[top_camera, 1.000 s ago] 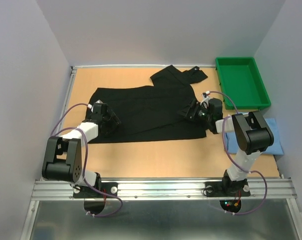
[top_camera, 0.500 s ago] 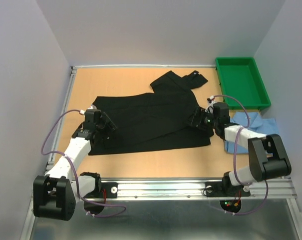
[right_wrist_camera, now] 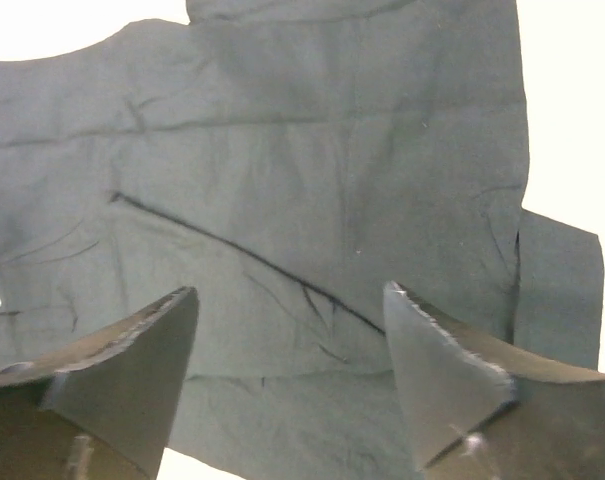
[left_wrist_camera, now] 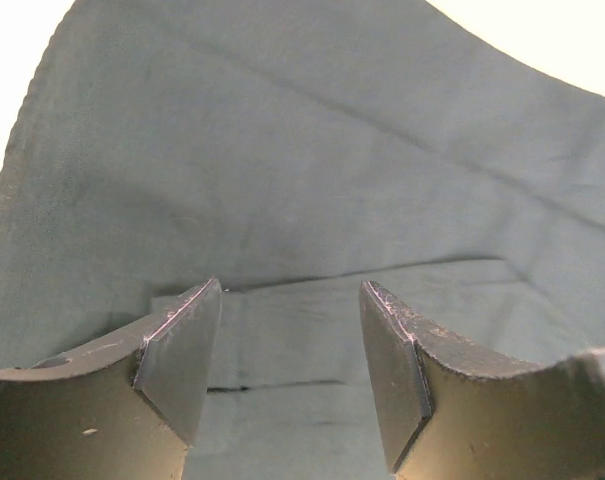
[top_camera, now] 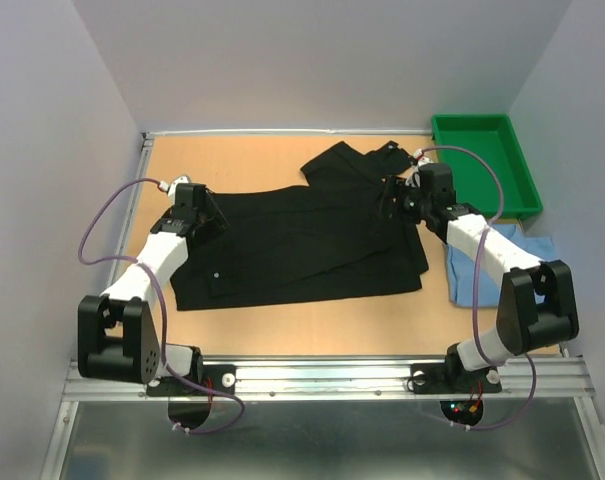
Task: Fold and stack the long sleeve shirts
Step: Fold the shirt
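The black shirt is being shown spread out across the middle of the worktop, its long side running left to right. Its far right part, with a sleeve, is lying crumpled toward the green tray. A strip along its near edge is being shown doubled over, and a small white button is being seen there, near the left end. The light blue shirt is lying at the right edge of the worktop, just on the near side of the tray and partly covered by the right arm. A narrow strip of bare worktop is being seen between it and the black shirt.

The left pincer is being held over the black shirt's far left corner. In the left wrist view its fingers are being held apart, with nothing between them and only dark cloth and a folded edge below. The right pincer is being held over the shirt's far right part, where the body meets the crumpled sleeve. In the right wrist view its fingers are being held wide apart, with wrinkled black cloth below and nothing gripped. Neither pincer's tips are touching the cloth.
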`<act>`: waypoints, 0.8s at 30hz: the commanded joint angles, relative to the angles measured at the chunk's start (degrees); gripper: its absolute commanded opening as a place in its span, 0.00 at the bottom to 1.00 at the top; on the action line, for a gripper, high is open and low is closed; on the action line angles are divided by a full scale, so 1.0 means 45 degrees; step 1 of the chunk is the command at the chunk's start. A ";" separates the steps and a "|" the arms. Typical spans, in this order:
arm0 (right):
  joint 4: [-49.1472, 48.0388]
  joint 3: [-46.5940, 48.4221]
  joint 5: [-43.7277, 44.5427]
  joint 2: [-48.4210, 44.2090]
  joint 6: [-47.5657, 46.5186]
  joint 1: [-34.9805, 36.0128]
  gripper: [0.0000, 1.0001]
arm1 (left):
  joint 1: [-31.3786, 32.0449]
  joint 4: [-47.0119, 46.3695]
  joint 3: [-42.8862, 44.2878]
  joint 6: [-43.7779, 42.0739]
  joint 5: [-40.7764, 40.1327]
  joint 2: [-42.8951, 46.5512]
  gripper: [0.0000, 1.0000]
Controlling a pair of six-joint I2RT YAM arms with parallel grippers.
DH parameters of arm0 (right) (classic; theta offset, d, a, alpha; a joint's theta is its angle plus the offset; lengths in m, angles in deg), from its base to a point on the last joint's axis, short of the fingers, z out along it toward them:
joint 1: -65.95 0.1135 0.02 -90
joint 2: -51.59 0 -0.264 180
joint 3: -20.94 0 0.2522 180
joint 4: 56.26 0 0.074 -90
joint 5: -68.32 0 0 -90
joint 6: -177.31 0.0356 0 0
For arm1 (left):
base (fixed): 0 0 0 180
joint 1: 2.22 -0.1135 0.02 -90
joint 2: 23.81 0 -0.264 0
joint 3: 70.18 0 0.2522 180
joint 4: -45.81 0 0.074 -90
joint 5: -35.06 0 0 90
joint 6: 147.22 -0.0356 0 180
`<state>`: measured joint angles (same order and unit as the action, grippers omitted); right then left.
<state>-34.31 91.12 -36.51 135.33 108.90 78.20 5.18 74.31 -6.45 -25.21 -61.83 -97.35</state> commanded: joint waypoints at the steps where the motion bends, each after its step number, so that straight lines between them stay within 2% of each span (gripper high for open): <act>1: 0.1110 0.0957 0.1322 0.0646 -0.0050 0.0129 0.77 | -0.0043 -0.0288 0.0865 -0.0395 -0.0966 -0.1195 0.69; 8: 0.1988 0.1660 0.2651 0.1818 -0.0324 0.0519 0.64 | -0.0120 -0.0269 0.1491 -0.0492 -0.1007 -0.2758 0.69; 15: 0.2359 0.1583 0.3177 0.2931 -0.0460 0.0910 0.64 | -0.0218 0.0004 0.1103 -0.0707 -0.0365 -0.3891 0.69; 24: 0.3395 0.0472 0.3979 0.2660 -0.0617 0.0950 0.63 | -0.0218 0.0220 -0.0284 -0.0785 0.0926 -0.4167 0.69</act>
<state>-21.76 95.14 -21.16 149.43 106.91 82.20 4.43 73.11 -4.30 -27.90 -60.59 -116.89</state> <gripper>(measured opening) 0.635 0.684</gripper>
